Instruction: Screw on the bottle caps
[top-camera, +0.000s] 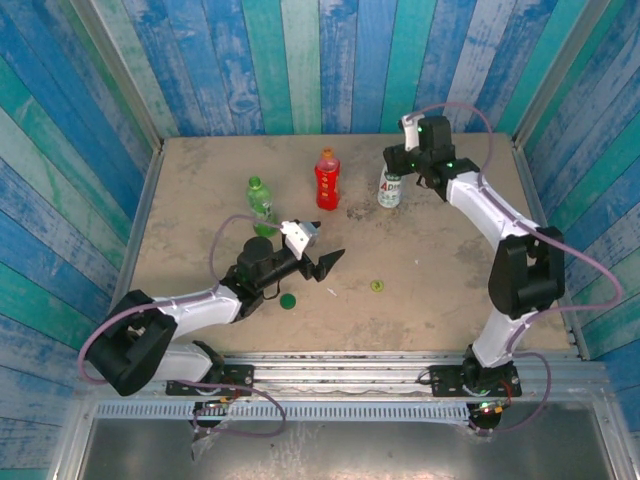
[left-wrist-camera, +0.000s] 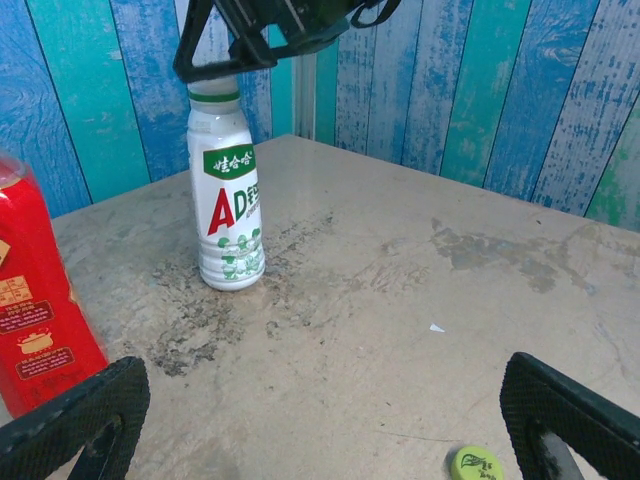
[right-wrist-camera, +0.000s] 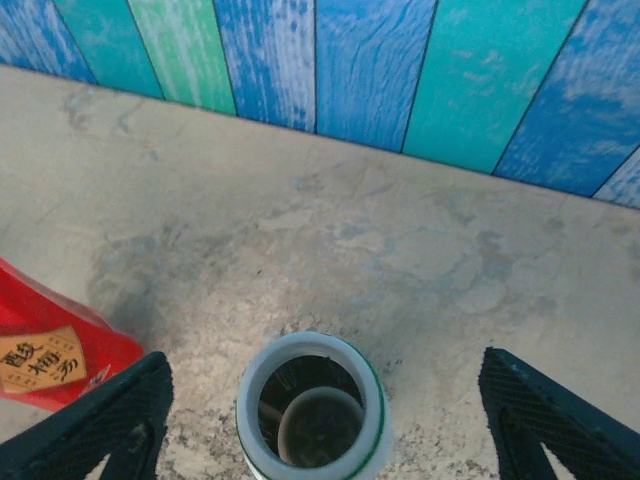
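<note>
Left claw (top-camera: 328, 242) is spread wide and empty. The dark green cap (top-camera: 288, 300) lies flat just beside it, toward the bases. The yellow-green cap (top-camera: 378, 286) lies off to its right, still near. I judge the left arm closer to both caps. Further right, the white bottle (top-camera: 390, 188) stands upright and uncapped, mouth straight below the right claw (right-wrist-camera: 322, 400). That claw's jaws stand apart on either side, gripping nothing.

- Top camera looks down from high above the near edge, with the whole table (top-camera: 430, 260) in frame.
- Left wrist camera sits low, facing across at the white bottle (left-wrist-camera: 230, 200).
- Right wrist camera peers down at a slant, close, into that same bottle.
</note>
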